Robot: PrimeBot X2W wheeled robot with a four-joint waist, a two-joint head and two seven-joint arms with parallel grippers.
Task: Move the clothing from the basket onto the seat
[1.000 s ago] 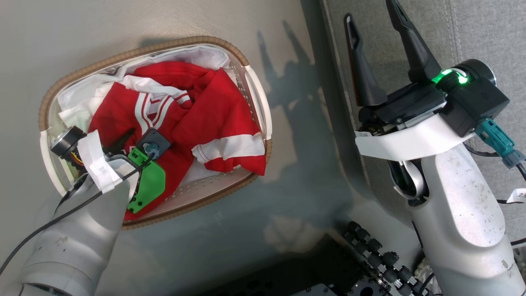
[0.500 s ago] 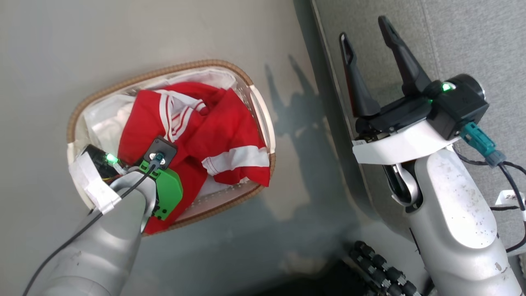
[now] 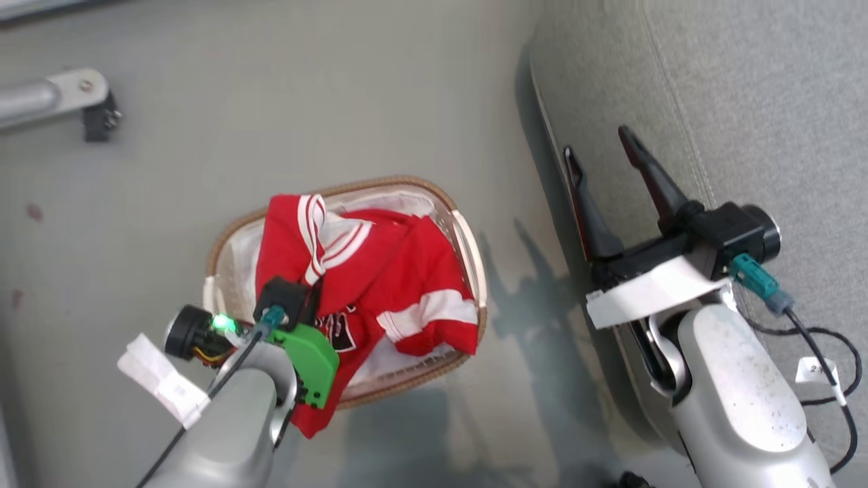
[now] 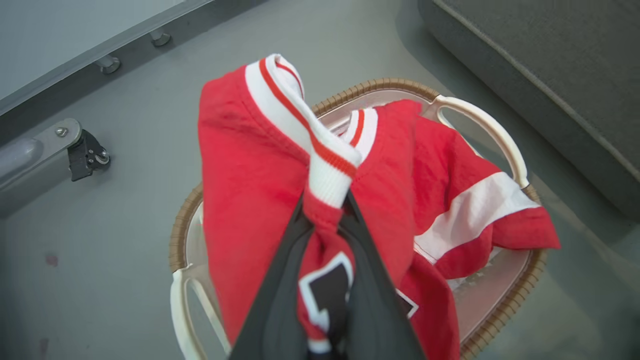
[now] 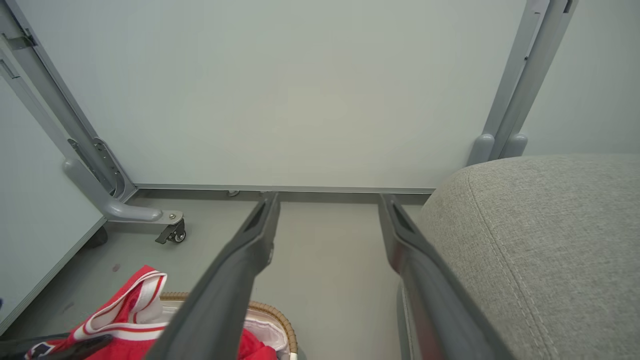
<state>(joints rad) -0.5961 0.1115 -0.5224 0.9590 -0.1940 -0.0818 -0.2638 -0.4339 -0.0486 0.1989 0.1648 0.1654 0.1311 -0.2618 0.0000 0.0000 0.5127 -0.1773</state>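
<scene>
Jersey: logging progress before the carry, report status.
Left hand shut on jersey, bunched above basket, sleeve draped over rim. Right hand open by seat edge. Only floor between basket and seat.

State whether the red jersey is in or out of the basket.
Partly out: left gripper holds some jersey up; the rest lies in the basket.

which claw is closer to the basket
Left. The left claw is over the basket, shut on the jersey; the right claw is open by the seat.

You've got pale grey speckled forearms [image 3: 736,379], long dark fingers [image 3: 651,176], green bracket [image 3: 308,359] on L wrist, teal plug [image 3: 753,274] w/ black cable [image 3: 793,322] on R, white tape tags [image 3: 159,383].
</scene>
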